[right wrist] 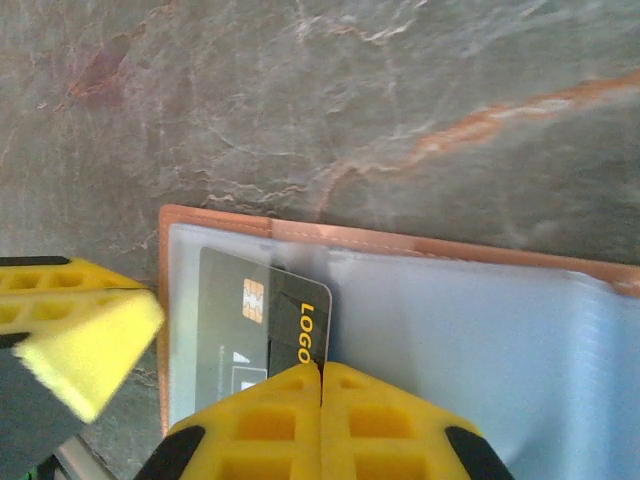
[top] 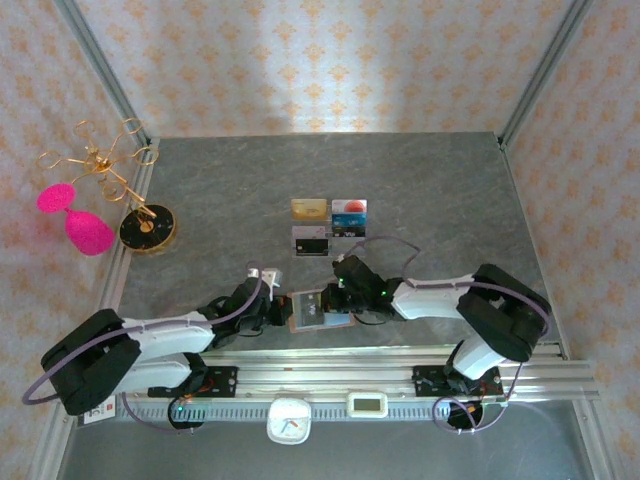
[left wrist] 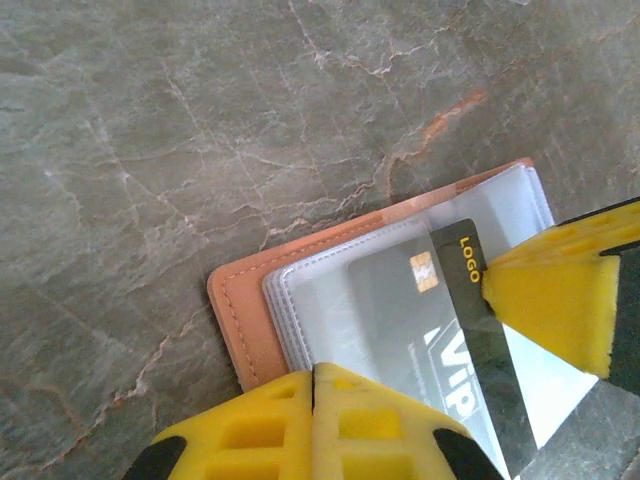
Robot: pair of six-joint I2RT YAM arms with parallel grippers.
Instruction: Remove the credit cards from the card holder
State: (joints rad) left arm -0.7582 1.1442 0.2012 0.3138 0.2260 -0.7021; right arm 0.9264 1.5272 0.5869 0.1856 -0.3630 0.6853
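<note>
Where the overhead view looks down, the card holder (top: 312, 312) lies open at the near edge of the tabletop (top: 430, 180), between the left gripper (top: 270, 312) and the right gripper (top: 342, 298). Several credit cards (top: 310, 208) lie clustered at the tabletop's centre.

Left wrist view: the left gripper (left wrist: 315, 420), fingers closed together, bears on the holder's clear sleeve (left wrist: 300, 300).

Right wrist view: the right gripper (right wrist: 320, 420) is closed, apparently pinching the exposed end of a black card (right wrist: 262, 310) that sits partly out of its sleeve.

Step in hand: extraction of this card. Next move: draw the card straight out along the sleeve, with the holder pinned.
</note>
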